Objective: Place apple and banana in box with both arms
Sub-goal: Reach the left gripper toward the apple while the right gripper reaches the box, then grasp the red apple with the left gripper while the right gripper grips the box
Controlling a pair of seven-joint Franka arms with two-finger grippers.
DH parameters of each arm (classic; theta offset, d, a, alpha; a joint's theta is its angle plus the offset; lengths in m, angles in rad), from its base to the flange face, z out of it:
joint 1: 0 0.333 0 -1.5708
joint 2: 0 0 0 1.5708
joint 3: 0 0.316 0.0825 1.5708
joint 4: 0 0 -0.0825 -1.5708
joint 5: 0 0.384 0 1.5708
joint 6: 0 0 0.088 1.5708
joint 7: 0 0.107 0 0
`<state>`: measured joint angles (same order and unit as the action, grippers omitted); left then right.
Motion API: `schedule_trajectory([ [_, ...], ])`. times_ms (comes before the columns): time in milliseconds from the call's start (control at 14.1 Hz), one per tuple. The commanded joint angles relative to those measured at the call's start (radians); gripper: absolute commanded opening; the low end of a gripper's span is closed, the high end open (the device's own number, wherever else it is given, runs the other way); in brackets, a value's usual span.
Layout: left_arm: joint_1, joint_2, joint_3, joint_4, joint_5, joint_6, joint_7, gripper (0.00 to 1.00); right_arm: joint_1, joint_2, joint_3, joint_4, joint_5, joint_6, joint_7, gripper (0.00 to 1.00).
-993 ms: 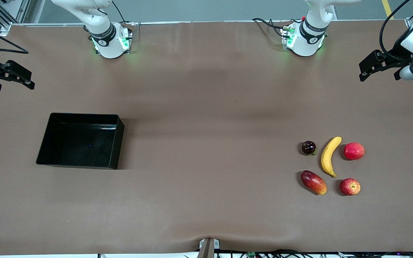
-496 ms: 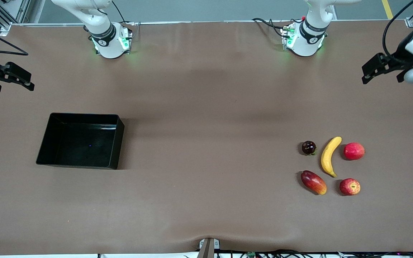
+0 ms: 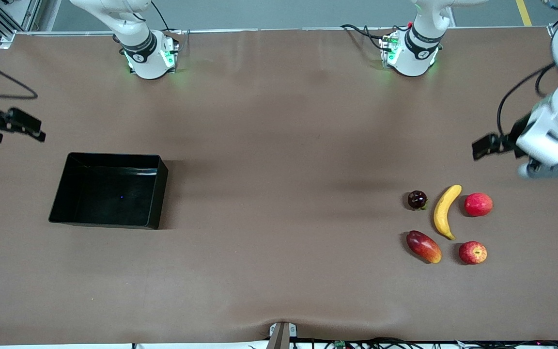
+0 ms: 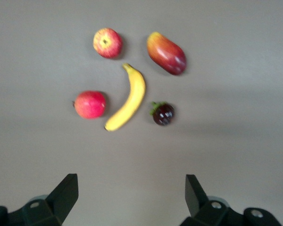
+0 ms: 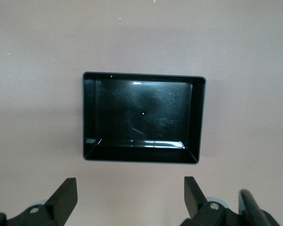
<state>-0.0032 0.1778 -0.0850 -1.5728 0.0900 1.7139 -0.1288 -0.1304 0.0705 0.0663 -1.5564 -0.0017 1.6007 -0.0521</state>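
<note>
Both arms hang above the table, left gripper [image 4: 130,200] and right gripper [image 5: 130,200] jaws spread wide.

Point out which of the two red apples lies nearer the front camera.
The apple with the yellowish stem patch, beside the mango; the plain pinkish-red apple lies farther back.

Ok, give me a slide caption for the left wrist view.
Open left pincer above the table, looking down on banana, apple, a second apple, mango and dark fruit.

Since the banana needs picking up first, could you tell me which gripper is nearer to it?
Left. The left gripper, open, is up over the table's left-arm end, close by the banana. The right gripper, open, is at the right-arm end, near the box.
</note>
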Motion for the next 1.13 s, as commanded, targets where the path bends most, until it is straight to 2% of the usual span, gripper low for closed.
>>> schedule_trajectory([
  [0, 0.008, 0.093, -0.002, 0.025, 0.048, 0.096, 0.012, 1.00, -0.035, 0.069, 0.009, 0.026, -0.008, 0.036, -0.015, 1.00],
  [142, 0.028, 0.162, -0.002, 0.025, 0.050, 0.183, 0.014, 1.00, -0.037, 0.155, 0.009, 0.027, -0.017, 0.045, -0.015, 1.00],
  [284, 0.057, 0.225, -0.004, 0.030, 0.062, 0.272, 0.055, 1.00, -0.058, 0.201, 0.009, 0.022, -0.021, 0.109, -0.017, 1.00],
  [496, 0.064, 0.308, -0.002, 0.037, 0.086, 0.395, 0.199, 1.00, -0.096, 0.279, 0.009, 0.022, -0.021, 0.139, -0.067, 1.00],
  [709, 0.130, 0.408, -0.004, 0.056, 0.080, 0.537, 0.410, 1.00, -0.144, 0.353, 0.009, 0.016, -0.021, 0.172, -0.141, 1.00],
  [851, 0.153, 0.492, -0.004, 0.117, 0.076, 0.573, 0.530, 1.00, -0.175, 0.393, 0.009, -0.005, -0.021, 0.202, -0.161, 1.00],
  [1063, 0.160, 0.552, -0.006, 0.148, 0.067, 0.587, 0.516, 1.00, -0.213, 0.431, 0.007, -0.051, -0.021, 0.293, -0.239, 1.00],
])
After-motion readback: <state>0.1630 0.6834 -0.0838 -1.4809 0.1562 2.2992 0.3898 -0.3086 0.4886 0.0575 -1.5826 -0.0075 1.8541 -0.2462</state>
